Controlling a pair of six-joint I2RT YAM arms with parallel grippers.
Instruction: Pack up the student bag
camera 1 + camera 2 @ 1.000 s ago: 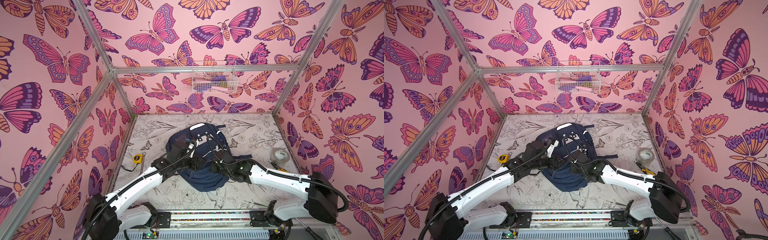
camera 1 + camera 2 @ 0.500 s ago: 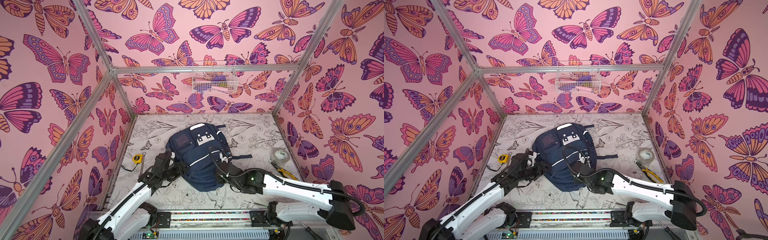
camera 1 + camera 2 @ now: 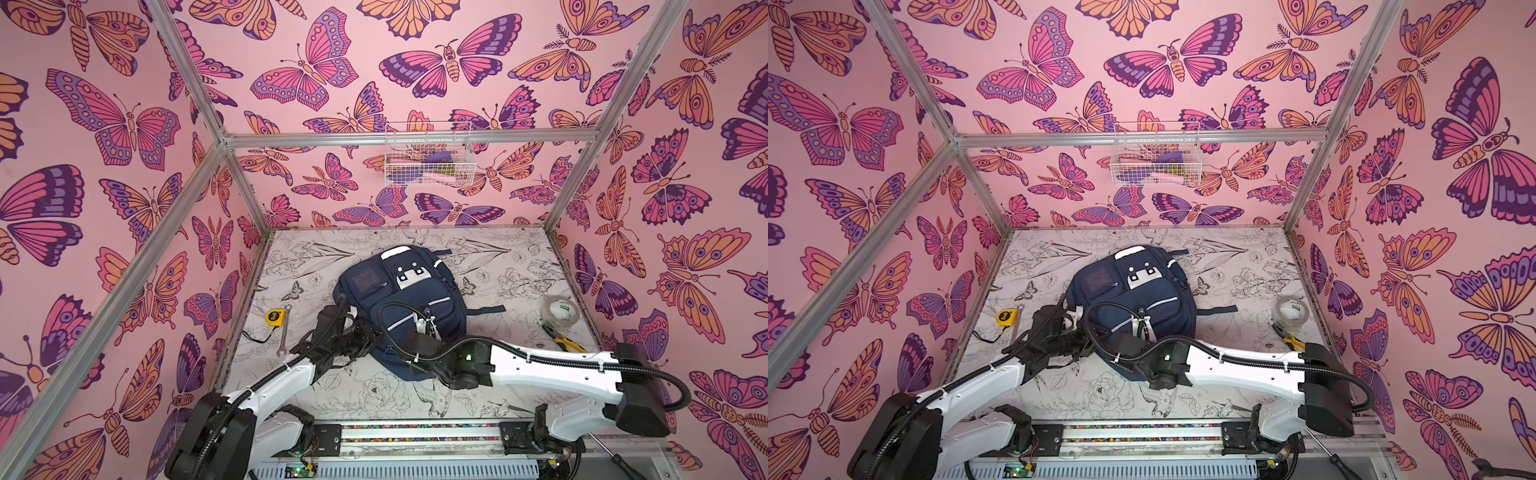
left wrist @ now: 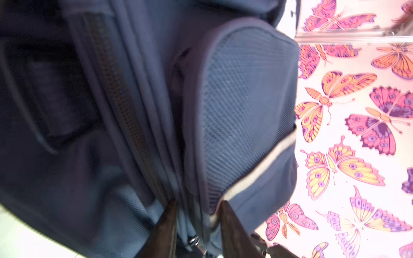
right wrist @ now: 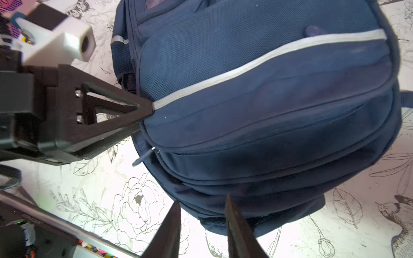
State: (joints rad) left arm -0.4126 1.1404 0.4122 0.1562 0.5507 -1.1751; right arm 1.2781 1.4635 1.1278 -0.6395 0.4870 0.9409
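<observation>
Black fingers of the left gripper are clamping on a fold of seams at the side of the bag, right where a pale stripe is ending; a zip pull is dangling just beside them, ungrabbed. The right gripper is straddling the bag's near edge with its fingers apart, and whether they are biting cloth I cannot tell. The bag is lying front-up in the middle of the table, its zips looking closed, so packing is probably not yet beginning. Further out, a tape measure and wrench are lying on the left gripper's side, while a tape roll and pliers are sitting close together on the right. Trouble is likely coming from the soft grip: thin cloth may be slipping free, or the whole bag may be sliding toward the wrench instead of opening, since nothing is pinning it down
</observation>
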